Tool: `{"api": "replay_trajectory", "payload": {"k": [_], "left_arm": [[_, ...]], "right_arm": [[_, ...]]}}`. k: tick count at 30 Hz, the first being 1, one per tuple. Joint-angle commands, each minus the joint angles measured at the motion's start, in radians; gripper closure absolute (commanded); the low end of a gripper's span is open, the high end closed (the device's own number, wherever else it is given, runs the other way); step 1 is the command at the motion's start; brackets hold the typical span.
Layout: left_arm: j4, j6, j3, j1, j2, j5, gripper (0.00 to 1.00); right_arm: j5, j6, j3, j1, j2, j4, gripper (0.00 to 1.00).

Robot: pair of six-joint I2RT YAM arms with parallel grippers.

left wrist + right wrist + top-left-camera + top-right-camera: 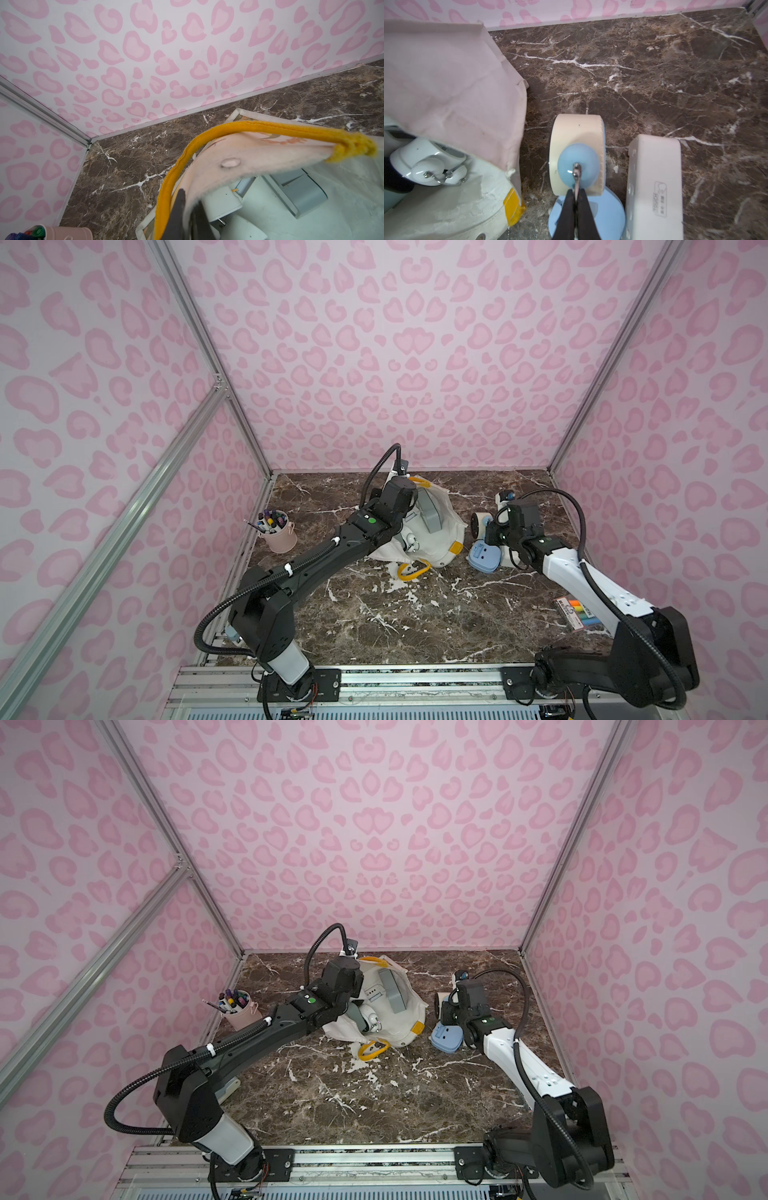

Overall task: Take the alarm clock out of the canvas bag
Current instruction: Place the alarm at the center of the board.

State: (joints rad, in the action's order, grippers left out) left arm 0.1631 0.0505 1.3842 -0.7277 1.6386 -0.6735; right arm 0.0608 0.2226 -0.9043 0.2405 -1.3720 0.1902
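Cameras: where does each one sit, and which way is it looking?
Top views: high above the robot's bases, looking down at the table; both arms show.
Left wrist: on the left arm, facing the back wall; left gripper pinches the canvas bag.
Right wrist: on the right arm, looking down; right gripper pinches the cream alarm clock.
Shared: both wrist views show the canvas bag.

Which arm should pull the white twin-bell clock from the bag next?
Probably right. Left claw is shut on the canvas bag rim, holding it open; right claw, beside the mouth, needs to release the cream clock.
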Motion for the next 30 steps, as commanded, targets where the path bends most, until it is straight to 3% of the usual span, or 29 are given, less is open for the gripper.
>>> {"api": "replay_trajectory", "payload": {"k": [1, 14, 30], "left_arm": [[-0.009, -0.009, -0.008, -0.002, -0.004, -0.018, 0.97], [-0.011, 0.002, -0.019, -0.009, -0.003, -0.015, 0.97], [-0.011, -0.006, -0.017, -0.008, 0.007, -0.021, 0.97]], "right_arm": [[0.005, -0.019, -0.041, -0.001, -0.071, -0.077, 1.0], [-0.06, -0.026, -0.119, 0.001, -0.266, -0.111, 1.0], [-0.04, 0.017, -0.048, 0.003, -0.28, -0.033, 1.0]]}}
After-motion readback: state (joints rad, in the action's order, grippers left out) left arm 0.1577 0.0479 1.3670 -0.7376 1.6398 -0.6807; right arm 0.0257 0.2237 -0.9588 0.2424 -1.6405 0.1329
